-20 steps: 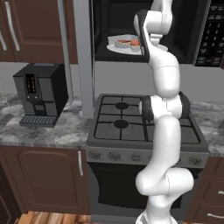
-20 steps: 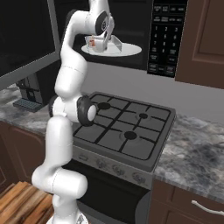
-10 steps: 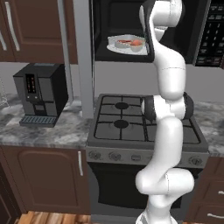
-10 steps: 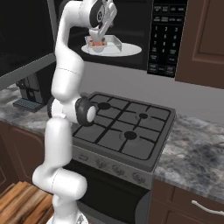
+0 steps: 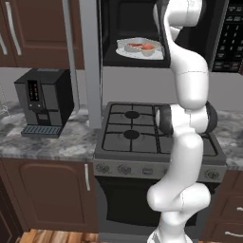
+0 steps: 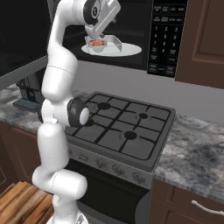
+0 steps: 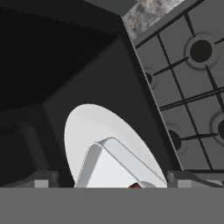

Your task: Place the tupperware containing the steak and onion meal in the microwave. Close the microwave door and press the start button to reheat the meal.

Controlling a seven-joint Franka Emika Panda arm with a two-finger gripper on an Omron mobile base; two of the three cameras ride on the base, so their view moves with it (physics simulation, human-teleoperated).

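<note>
**Inside the microwave: tray on the turntable, claw wide and free**

Up in the black microwave (image 5: 142,28), above the stove (image 6: 127,131), we see the tupperware (image 5: 141,47) sitting on the round white turntable plate (image 6: 127,49). From the left base view the red steak (image 5: 135,46) and the reddish-brown onion (image 5: 149,46) lie side by side within the tray's low rim, steak on the left and onion on the right. From the right base view we can make out reddish contents in the tray but cannot separate the two.

We find the claw (image 6: 97,38) at the front of the cavity, just above the near end of the tray. In the hand view its two dark fingertips (image 7: 41,178) stand far apart at the bottom corners, with a corner of the pale tray and the white plate between them; the jaws are spread wide and we see nothing pinched between them.

We see the microwave door (image 6: 22,39) swung out to the left in the right base view, its dark glass facing us. On the right of the cavity is the black keypad strip (image 6: 164,35).

Below, the marbled grey desk (image 5: 47,142) carries a black coffee machine (image 5: 42,102) left of the stove.
</note>
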